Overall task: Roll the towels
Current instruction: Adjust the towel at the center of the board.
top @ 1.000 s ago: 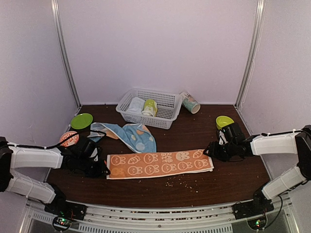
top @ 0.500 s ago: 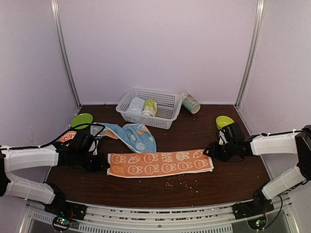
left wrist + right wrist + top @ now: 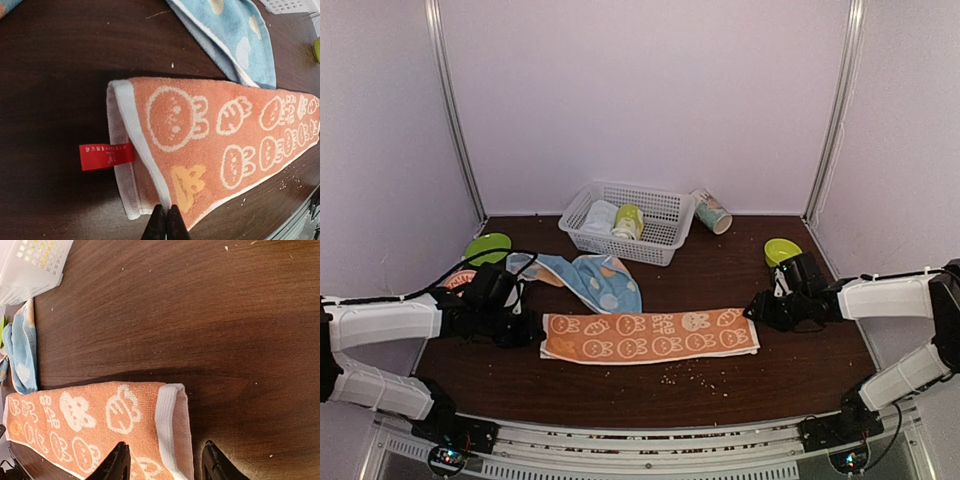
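Note:
The peach-orange towel (image 3: 650, 337) with cartoon prints lies lengthwise across the table's middle. My left gripper (image 3: 534, 334) is at its left end. In the left wrist view the gripper (image 3: 166, 221) is shut on the white hem of the towel (image 3: 225, 135), beside a red tag (image 3: 106, 155). My right gripper (image 3: 753, 312) is at the right end. It is open (image 3: 165, 452), with its fingers either side of the folded end of the towel (image 3: 90, 425). The light blue spotted towel (image 3: 600, 280) lies crumpled behind the peach one and also shows in the left wrist view (image 3: 235, 35).
A white basket (image 3: 660, 245) at the back holds a pale rolled towel (image 3: 600, 215) and a yellow-green rolled towel (image 3: 628, 220). A cup (image 3: 712, 211) lies on its side beside it. A green bowl (image 3: 781, 250) sits back right, a green plate (image 3: 487, 248) and an orange disc (image 3: 460, 283) left. Crumbs (image 3: 700, 372) lie in front.
My left gripper has moved away from the front edge with the towel's left end, and that end is now lifted a little. My right gripper has hardly moved.

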Controlling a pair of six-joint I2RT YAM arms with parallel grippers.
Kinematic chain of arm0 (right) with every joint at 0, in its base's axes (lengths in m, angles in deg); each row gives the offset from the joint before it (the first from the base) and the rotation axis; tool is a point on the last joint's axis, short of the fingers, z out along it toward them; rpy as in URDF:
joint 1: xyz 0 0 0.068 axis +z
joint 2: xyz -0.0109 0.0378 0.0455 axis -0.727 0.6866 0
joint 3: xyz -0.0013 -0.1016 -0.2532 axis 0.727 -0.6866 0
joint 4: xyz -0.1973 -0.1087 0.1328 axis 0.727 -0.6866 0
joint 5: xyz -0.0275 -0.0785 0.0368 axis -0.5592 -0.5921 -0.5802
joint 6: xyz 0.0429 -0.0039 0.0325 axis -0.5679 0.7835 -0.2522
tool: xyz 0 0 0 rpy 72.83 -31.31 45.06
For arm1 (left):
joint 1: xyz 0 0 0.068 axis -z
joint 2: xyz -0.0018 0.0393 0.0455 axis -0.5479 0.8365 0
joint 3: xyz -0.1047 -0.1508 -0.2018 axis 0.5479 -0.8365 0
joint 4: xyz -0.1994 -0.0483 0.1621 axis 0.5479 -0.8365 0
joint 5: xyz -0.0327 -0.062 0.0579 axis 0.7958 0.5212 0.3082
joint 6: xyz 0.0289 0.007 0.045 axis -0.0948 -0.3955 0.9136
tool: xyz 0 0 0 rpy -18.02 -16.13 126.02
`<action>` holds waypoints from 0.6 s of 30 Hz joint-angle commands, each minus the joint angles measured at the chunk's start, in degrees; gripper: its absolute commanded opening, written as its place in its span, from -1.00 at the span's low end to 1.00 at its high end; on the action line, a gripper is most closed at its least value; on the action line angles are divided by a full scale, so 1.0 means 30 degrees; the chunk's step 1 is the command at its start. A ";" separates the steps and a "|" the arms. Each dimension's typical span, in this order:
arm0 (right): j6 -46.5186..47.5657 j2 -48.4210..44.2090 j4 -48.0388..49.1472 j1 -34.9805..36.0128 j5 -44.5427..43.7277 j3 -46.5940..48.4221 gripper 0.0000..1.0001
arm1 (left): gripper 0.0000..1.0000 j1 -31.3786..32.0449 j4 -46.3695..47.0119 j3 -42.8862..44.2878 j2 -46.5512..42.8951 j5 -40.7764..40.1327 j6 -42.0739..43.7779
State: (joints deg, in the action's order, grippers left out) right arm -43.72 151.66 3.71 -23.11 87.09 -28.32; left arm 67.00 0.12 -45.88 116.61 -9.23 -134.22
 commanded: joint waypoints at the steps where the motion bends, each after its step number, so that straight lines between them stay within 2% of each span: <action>1: -0.0137 -0.0099 0.0185 -0.0332 -0.0072 -0.0119 -0.04 | -1.00 -0.0111 0.0084 0.1077 -0.0341 -0.1014 0.0479; 14: -0.0243 0.1208 0.0929 -0.0333 0.0998 -0.0046 -0.34 | -1.00 -0.0119 -0.0093 0.2080 0.0169 -0.1989 0.0864; 18: -0.0237 0.1386 0.1106 -0.0331 0.1163 0.0204 -0.54 | -1.00 -0.0100 -0.0211 0.2268 0.0340 -0.2076 0.1070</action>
State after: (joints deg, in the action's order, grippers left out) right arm -43.85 155.27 5.11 -23.81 89.83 -28.32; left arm 67.00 -0.42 -41.18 117.09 -13.96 -132.47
